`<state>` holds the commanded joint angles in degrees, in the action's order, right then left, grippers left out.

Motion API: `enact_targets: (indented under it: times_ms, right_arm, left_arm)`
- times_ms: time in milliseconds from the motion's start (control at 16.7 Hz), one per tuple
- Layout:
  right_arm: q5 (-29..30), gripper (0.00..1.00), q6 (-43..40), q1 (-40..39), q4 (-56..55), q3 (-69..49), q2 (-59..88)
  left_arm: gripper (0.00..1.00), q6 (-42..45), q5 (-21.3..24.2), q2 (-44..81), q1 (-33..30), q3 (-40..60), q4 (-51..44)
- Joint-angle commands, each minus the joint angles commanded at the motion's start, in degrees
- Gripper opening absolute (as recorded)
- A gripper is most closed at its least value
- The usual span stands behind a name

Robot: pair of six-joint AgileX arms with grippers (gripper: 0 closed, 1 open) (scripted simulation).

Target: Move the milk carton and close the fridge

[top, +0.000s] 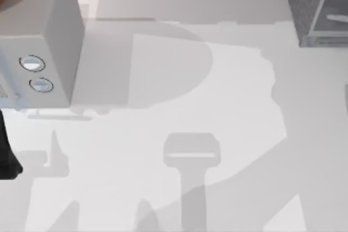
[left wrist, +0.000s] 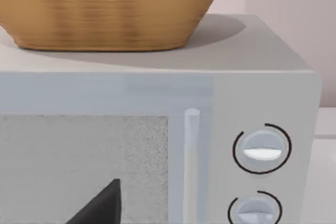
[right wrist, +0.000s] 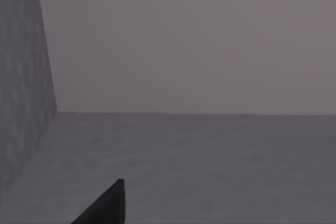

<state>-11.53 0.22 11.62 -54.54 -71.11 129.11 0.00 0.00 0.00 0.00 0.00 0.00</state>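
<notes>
The fridge (top: 312, 4) stands at the table's far right corner, a dark grey speckled cabinet with a paler panel and light frame edges. The milk carton is out of view. My left arm (top: 8, 156) shows as a black shape at the table's left edge, in front of the box with dials. A dark tip of my left gripper (left wrist: 102, 205) points at that box's speckled door. In the right wrist view, a dark tip of my right gripper (right wrist: 105, 205) sits low in a grey, box-like space with a speckled wall (right wrist: 21, 77). Nothing is visible in either gripper.
A pale grey box with two round dials (top: 38, 42) stands at the far left, with a wicker basket (left wrist: 105, 9) on top of it. The white table (top: 179, 107) carries soft shadows of the arms across its middle and front.
</notes>
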Motion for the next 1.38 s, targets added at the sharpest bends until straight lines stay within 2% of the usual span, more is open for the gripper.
enact_targets:
  times_ms: [180,420,1140,1380]
  right_arm:
    - [0.7,1.00,0.6,-0.3,3.4,3.5,-7.2]
    - [2.7,1.00,1.6,-0.7,11.0,11.7,-24.6]
    - [9.9,1.00,1.7,-5.9,40.7,49.9,-97.6]
    - [11.0,1.00,0.7,-8.9,48.7,61.9,-117.0]
  left_arm:
    - [1.00,0.0,0.0,0.0,0.0,0.0,0.0]
    - [1.00,0.0,0.0,0.0,0.0,0.0,0.0]
    - [1.00,0.0,0.0,0.0,0.0,0.0,0.0]
    - [1.00,0.0,0.0,0.0,0.0,0.0,0.0]
